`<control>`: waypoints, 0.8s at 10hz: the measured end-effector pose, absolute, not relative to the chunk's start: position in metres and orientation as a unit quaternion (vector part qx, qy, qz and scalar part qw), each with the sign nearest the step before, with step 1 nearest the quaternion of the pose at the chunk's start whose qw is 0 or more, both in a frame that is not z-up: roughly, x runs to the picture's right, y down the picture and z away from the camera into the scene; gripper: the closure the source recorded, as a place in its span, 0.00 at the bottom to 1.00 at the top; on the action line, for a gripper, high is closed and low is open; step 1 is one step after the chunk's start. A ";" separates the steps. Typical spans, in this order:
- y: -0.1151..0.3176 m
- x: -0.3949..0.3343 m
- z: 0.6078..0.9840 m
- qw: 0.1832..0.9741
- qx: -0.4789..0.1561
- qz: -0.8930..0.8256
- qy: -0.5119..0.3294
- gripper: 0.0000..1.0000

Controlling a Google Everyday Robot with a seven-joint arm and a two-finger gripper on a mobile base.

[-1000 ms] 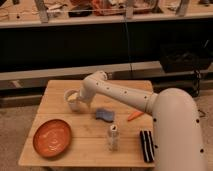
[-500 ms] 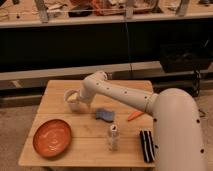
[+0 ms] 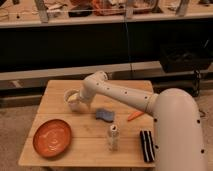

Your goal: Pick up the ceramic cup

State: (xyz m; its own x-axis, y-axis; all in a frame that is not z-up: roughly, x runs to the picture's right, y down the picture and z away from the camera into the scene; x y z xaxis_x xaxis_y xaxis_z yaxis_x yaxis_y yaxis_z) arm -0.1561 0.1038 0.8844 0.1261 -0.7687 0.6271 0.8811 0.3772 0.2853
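Camera view: I look down at a wooden table (image 3: 85, 136).
Cup: the ceramic cup (image 3: 72, 99) sits on the table, far left.
Gripper: my gripper (image 3: 80, 103) is just beside the cup's right side, jaws wide.
Near left: an orange plate (image 3: 52, 138).
Middle: a blue sponge (image 3: 105, 115), a white shaker (image 3: 113, 137).

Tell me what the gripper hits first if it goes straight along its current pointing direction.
The gripper hangs close beside the ceramic cup, pointing down and left in the camera view. Probably the cup's wall first, otherwise the table beneath; depth is unclear from this one view.
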 end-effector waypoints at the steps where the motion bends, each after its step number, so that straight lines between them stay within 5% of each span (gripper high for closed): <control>1: 0.104 -0.156 0.884 0.746 -0.078 -0.552 -0.363 0.20; 8: 0.105 -0.157 0.883 0.746 -0.079 -0.551 -0.366 0.20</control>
State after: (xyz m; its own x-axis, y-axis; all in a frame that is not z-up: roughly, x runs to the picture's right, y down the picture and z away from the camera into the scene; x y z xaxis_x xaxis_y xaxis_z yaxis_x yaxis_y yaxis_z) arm -0.1566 0.1051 0.8825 0.1241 -0.7647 0.6323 0.8799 0.3794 0.2861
